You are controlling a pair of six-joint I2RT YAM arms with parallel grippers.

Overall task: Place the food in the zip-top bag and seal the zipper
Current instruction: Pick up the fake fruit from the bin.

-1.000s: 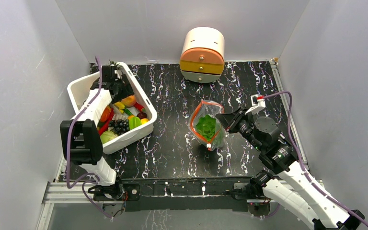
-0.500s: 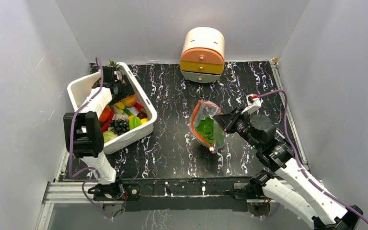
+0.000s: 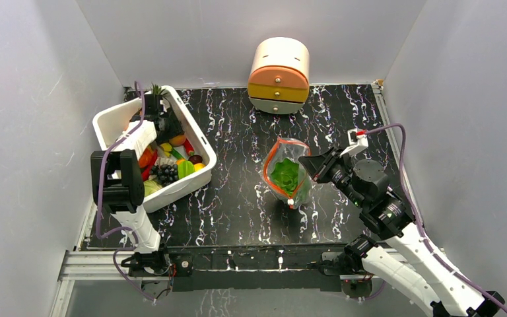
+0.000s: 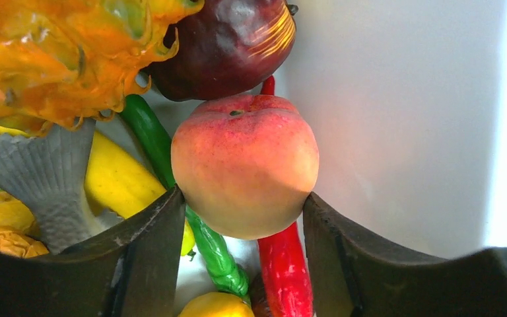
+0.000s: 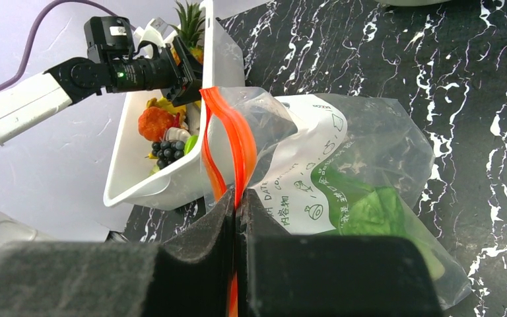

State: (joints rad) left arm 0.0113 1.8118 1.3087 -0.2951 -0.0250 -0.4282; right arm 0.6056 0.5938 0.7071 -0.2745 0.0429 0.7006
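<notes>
The left arm [image 3: 135,138] and right arm [image 3: 429,271] are built from white links and black cylindrical joints. A purple cable [image 3: 391,125] is looped along each. The right gripper [image 5: 237,201] is tipped with dark, foam-like fingers [image 5: 191,257].

The overhead camera looks down from the near edge over the whole table [image 3: 237,198]. The left wrist sits close inside the white tub [image 4: 403,119] (all views share it); the right wrist faces it across the zip-top bag [image 5: 343,152].
</notes>
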